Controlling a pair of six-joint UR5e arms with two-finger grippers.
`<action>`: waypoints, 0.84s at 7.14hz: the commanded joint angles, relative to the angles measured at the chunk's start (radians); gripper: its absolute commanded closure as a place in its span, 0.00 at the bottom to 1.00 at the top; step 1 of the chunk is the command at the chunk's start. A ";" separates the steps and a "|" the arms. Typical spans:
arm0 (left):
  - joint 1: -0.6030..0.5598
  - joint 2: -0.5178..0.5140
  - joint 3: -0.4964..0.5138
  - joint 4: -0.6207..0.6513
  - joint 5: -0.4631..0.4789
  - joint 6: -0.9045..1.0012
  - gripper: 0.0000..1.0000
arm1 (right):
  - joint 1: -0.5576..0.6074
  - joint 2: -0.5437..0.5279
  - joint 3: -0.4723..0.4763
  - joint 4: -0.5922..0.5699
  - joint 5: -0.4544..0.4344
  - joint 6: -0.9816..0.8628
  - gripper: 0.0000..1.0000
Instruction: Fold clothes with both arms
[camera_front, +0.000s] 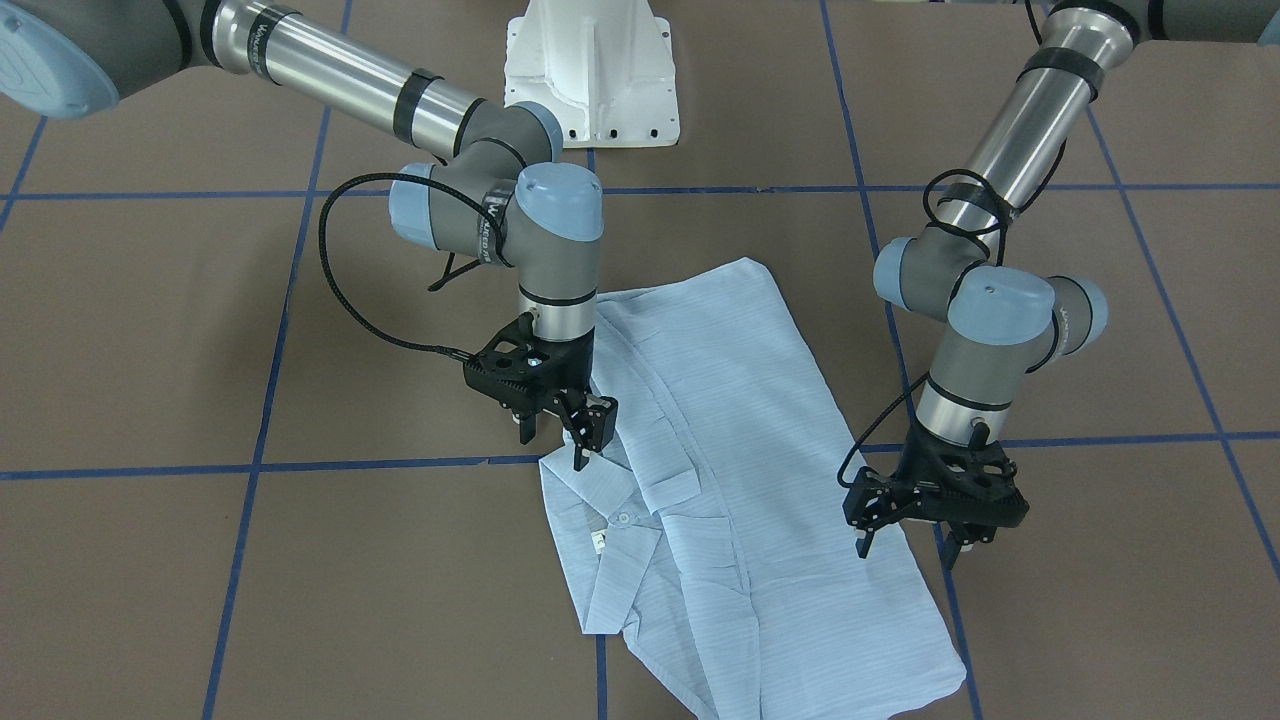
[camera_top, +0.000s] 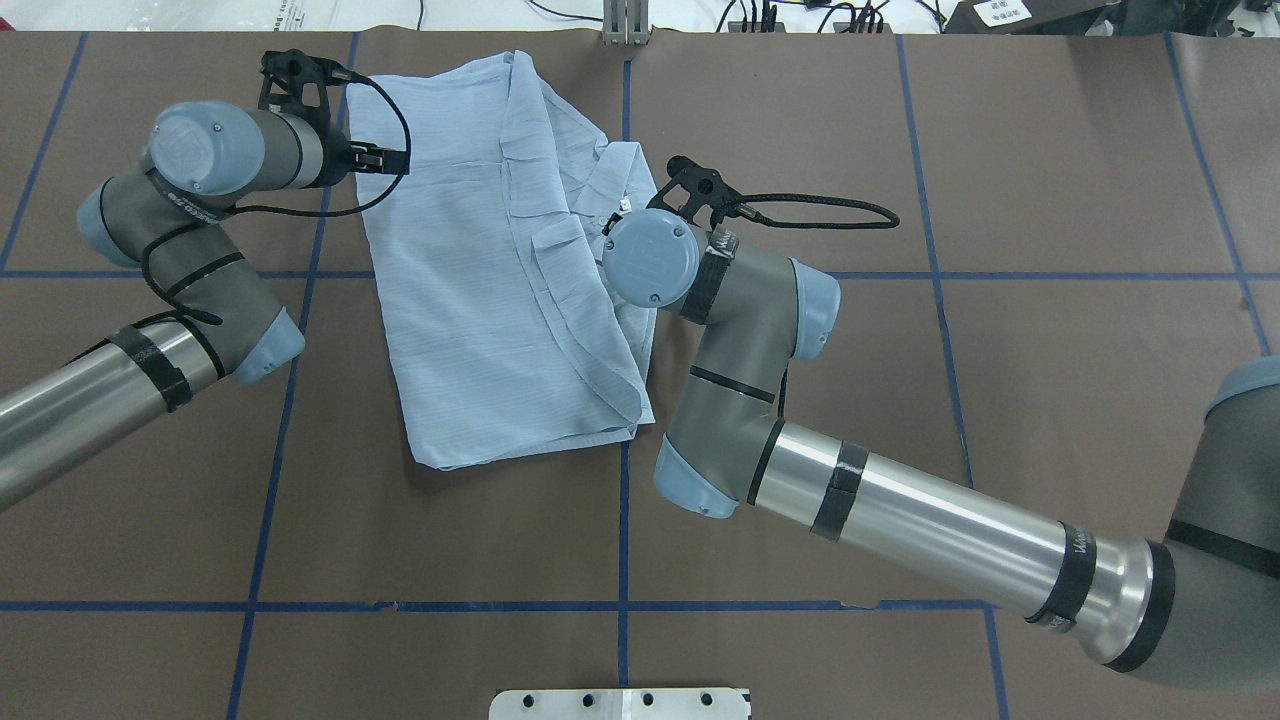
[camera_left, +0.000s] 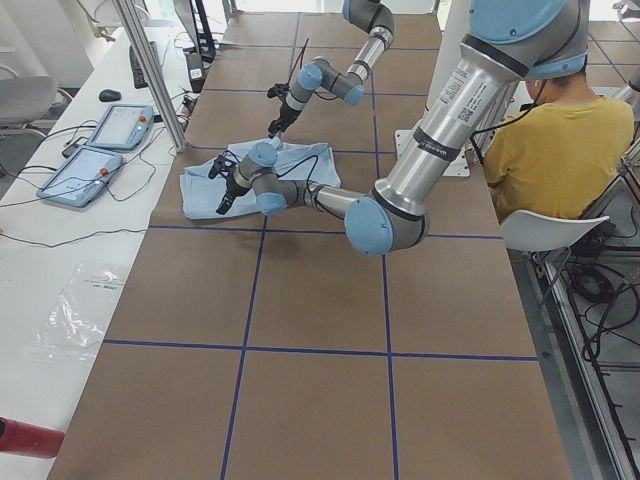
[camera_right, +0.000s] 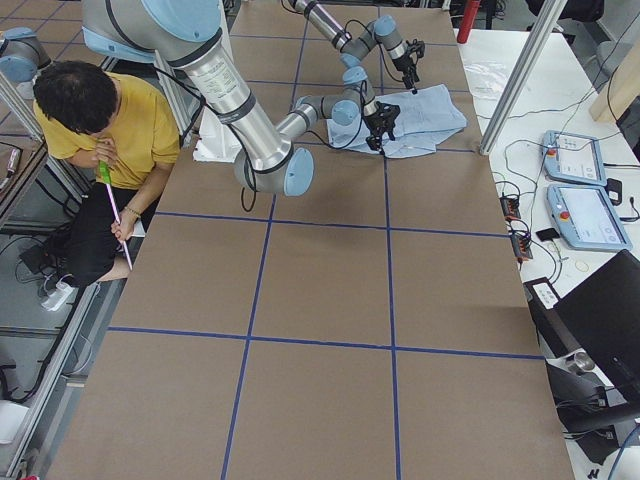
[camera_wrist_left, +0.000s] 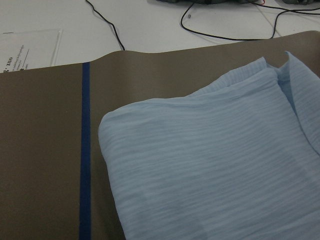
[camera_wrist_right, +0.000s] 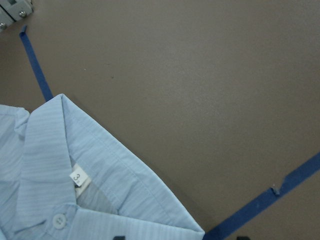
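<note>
Light-blue button-up shirt (camera_front: 730, 440) is lying partly folded on the brown counter (camera_front: 150, 330), out toward the edge far from the robot, between the two arms. Right claw (camera_front: 552, 452) is right at the collar (camera_wrist_right: 42, 145), fingers apart, nothing in them. Left claw (camera_front: 905, 552) is over the shirt's opposite edge, also spread and empty. Blue tape lines (camera_front: 300, 466) cross the counter.

Bare desk (camera_top: 1050, 300) lies open toward both ends and across the half nearer the robot. At the middle of the far edge, the shirt (camera_top: 480, 300), left arm (camera_top: 200, 330) and right arm (camera_top: 740, 400) block passage. A white base (camera_front: 590, 80) sits midway along the robot's edge.
</note>
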 joint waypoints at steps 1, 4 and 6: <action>0.001 0.001 -0.001 0.000 0.000 0.000 0.00 | -0.009 0.003 -0.019 0.000 -0.015 0.001 0.23; -0.001 0.007 -0.001 0.000 0.000 0.000 0.00 | -0.009 0.012 -0.022 0.003 -0.027 0.022 0.63; -0.001 0.010 -0.011 0.000 0.002 0.000 0.00 | -0.009 0.018 -0.023 0.003 -0.030 0.050 0.98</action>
